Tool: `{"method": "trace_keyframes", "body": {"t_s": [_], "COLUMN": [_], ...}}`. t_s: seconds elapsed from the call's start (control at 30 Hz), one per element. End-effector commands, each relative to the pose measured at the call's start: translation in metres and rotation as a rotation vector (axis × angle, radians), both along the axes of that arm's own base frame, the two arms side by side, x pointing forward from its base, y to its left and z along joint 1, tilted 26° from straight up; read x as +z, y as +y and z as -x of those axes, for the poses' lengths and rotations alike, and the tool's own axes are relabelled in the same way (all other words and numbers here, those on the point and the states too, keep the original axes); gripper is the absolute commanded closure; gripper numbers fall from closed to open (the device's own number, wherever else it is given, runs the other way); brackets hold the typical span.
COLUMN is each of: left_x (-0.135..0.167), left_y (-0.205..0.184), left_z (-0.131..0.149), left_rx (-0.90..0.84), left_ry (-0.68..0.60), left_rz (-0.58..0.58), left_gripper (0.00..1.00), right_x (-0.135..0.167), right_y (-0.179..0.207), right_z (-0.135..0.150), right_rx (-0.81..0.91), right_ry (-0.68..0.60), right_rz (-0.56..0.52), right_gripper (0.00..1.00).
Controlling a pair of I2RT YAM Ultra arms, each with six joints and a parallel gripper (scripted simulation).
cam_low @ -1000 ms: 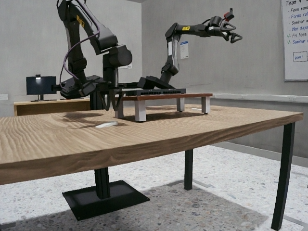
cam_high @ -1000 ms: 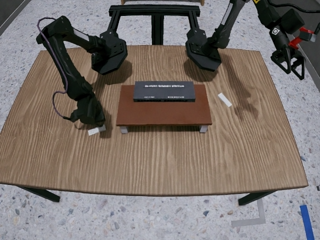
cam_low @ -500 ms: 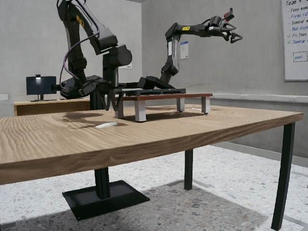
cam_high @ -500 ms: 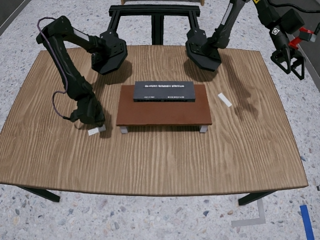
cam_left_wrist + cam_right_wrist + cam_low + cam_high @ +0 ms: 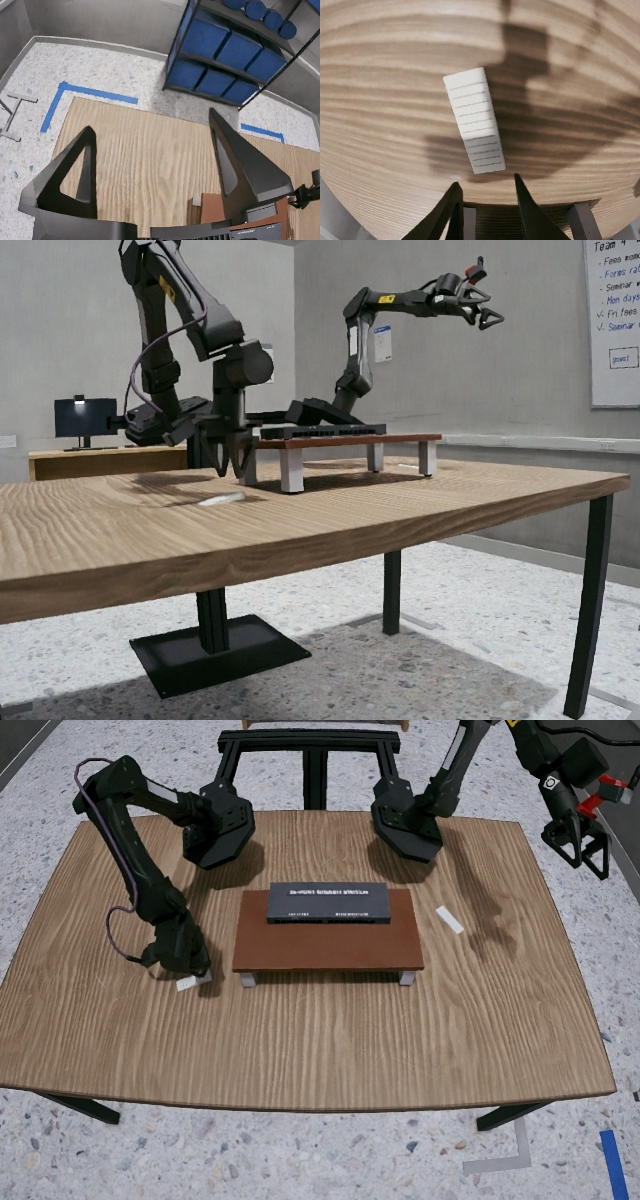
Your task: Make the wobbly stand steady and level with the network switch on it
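Note:
The brown stand (image 5: 327, 931) sits mid-table on short white legs with the dark network switch (image 5: 328, 902) on its back half. One white wedge (image 5: 186, 982) lies flat on the table off the stand's front left corner. My right gripper (image 5: 192, 972) hangs low just over it, fingers partly open with nothing between them. In the right wrist view the wedge (image 5: 475, 120) lies just ahead of the fingertips, untouched. A second wedge (image 5: 449, 919) lies right of the stand. My left gripper (image 5: 581, 849) is wide open and empty, raised high past the table's right edge.
Both arm bases (image 5: 222, 828) (image 5: 408, 825) stand behind the stand on the table. In the side view the stand (image 5: 346, 440) and switch (image 5: 323, 431) show on their legs, with the near wedge (image 5: 222, 498) flat in front. A black frame (image 5: 310, 751) stands behind the table.

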State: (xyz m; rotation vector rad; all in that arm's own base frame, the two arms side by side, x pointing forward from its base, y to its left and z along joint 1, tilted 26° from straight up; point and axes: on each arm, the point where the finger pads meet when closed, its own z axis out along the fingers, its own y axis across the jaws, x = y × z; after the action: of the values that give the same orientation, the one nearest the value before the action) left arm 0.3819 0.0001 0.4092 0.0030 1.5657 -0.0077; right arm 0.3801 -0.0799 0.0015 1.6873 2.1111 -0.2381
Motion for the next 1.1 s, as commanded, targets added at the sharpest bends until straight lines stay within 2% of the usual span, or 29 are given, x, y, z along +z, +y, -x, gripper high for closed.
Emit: {"method": "trace_keyframes", "body": {"t_s": [0.0, 0.03, 0.1, 0.17, 0.27, 0.37, 0.43, 0.73, 0.83, 0.87, 0.93, 0.97, 1.0, 1.07], "left_x": [0.006, 0.006, 0.006, 0.006, 0.006, 0.006, 0.006, 0.006, 0.006, 0.006, 0.006, 0.006, 0.006, 0.006], "left_y": [-0.006, -0.006, -0.006, -0.006, -0.006, -0.006, -0.006, -0.006, -0.006, -0.006, -0.006, -0.006, -0.006, -0.006], "left_z": [0.007, 0.007, 0.007, 0.007, 0.007, 0.007, 0.007, 0.007, 0.007, 0.007, 0.007, 0.007, 0.007, 0.007], "left_rx": [-0.016, -0.016, -0.016, -0.016, -0.016, -0.016, -0.016, -0.016, -0.016, -0.016, -0.016, -0.016, -0.016, -0.016], "left_ry": [-0.011, -0.011, -0.011, -0.011, -0.011, -0.011, -0.011, -0.011, -0.011, -0.011, -0.011, -0.011, -0.011, -0.011], "left_rz": [-0.007, -0.007, -0.007, -0.007, -0.007, -0.007, -0.007, -0.007, -0.007, -0.007, -0.007, -0.007, -0.007, -0.007], "left_gripper": [0.0, 0.0, 0.0, 0.0, 0.0, 0.0, 0.0, 0.0, 0.0, 0.0, 0.0, 0.0, 0.0, 0.0], "right_x": [-0.007, -0.006, -0.012, -0.009, -0.022, -0.017, -0.011, -0.027, -0.011, -0.01, -0.01, -0.023, -0.014, -0.014], "right_y": [0.004, 0.003, -0.006, -0.005, -0.004, -0.007, -0.012, -0.011, -0.007, -0.008, -0.008, -0.007, -0.007, -0.007], "right_z": [-0.004, -0.009, 0.002, -0.012, -0.001, 0.002, -0.024, -0.025, -0.03, -0.03, -0.03, -0.017, -0.026, -0.026], "right_rx": [0.025, 0.025, 0.005, 0.013, 0.015, 0.009, 0.007, 0.021, 0.028, 0.027, 0.027, 0.024, 0.028, 0.028], "right_ry": [-0.009, -0.022, -0.002, -0.028, 0.001, 0.007, -0.055, -0.046, -0.076, -0.078, -0.078, -0.027, -0.054, -0.055], "right_rz": [-0.007, -0.007, 0.01, 0.012, -0.009, 0.011, 0.011, 0.004, 0.012, 0.015, 0.015, 0.005, 0.013, 0.013], "right_gripper": [0.57, 0.57, 0.57, 0.57, 0.57, 0.57, 0.57, 0.57, 0.57, 1.0, 1.0, 1.0, 1.0, 1.0]}}
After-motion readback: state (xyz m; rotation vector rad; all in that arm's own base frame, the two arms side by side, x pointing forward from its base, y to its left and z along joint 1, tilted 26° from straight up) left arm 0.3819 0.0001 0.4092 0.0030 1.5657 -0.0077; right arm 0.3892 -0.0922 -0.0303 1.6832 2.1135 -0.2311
